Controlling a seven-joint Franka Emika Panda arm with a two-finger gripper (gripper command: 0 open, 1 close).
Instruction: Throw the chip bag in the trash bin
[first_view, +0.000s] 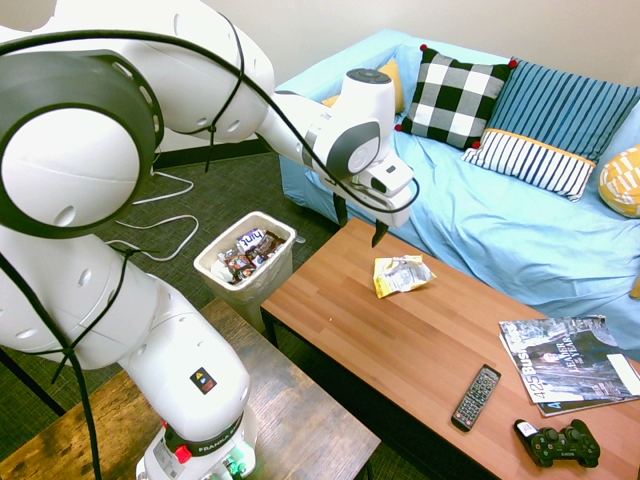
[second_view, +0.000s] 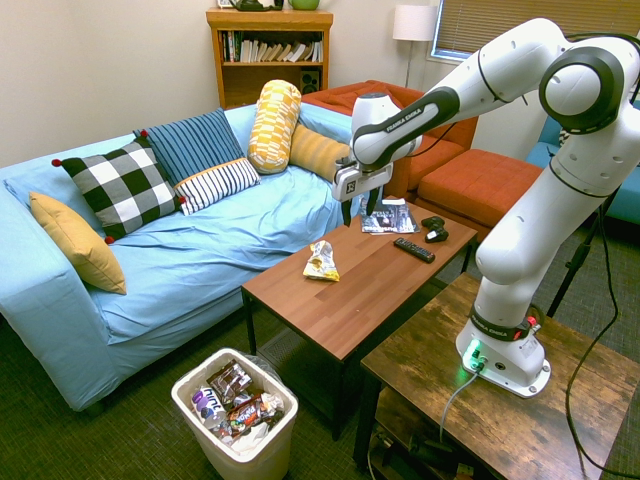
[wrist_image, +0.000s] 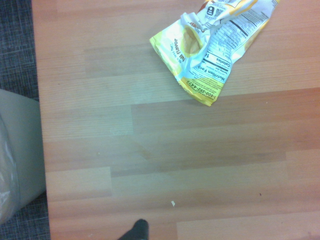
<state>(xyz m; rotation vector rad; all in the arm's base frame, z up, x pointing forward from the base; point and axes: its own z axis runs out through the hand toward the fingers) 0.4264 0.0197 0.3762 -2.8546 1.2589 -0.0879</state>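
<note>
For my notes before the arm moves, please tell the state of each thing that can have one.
Gripper: open, empty, above the table
Bag: crumpled, lying on the table
Bin: lidless, lined, holding wrappers
Table: upright
Magazines: stacked, closed

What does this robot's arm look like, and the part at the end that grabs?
The arm is glossy white with rounded segments, dark grey rings and caps, and pale lettering on a dark strip along one link. Black cable runs loosely along it. The gripper has a pale, boxy body and two slim black fingers.
</note>
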